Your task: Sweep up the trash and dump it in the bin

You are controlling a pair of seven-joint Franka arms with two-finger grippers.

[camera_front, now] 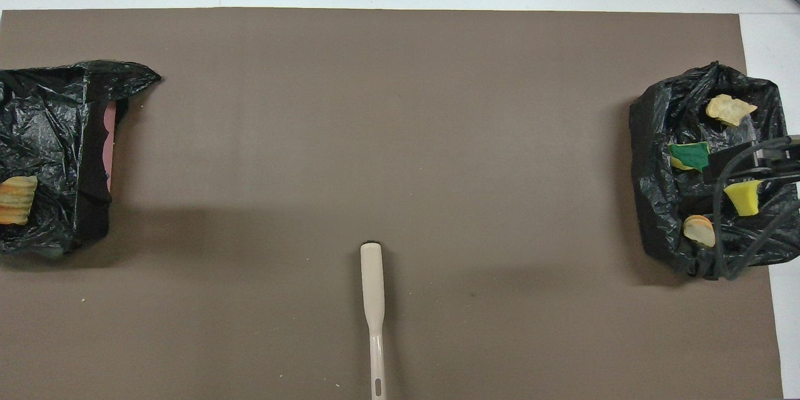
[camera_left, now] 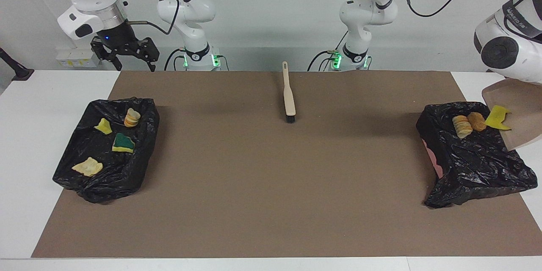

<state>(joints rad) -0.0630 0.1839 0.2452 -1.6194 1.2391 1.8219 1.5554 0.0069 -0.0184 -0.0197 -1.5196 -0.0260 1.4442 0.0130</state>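
Nearly done: my left gripper, unseen, clenched, tips the dustpan; last sponge sliding toward bin. Right gripper open, waiting.

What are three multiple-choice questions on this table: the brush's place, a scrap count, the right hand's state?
1. Where does the brush lie? A inside a bin; B on the bare white tabletop; C on the brown mat, midway between its ends.
2. How many scraps lie in the bin at the right arm's end? A two; B four; C seven.
3. The right hand is: A open and empty; B shut on the brush; C shut on a sponge.
Answers: C, it lies flat on the mat; B, four pieces show inside; A, its fingertips stand apart with nothing between.
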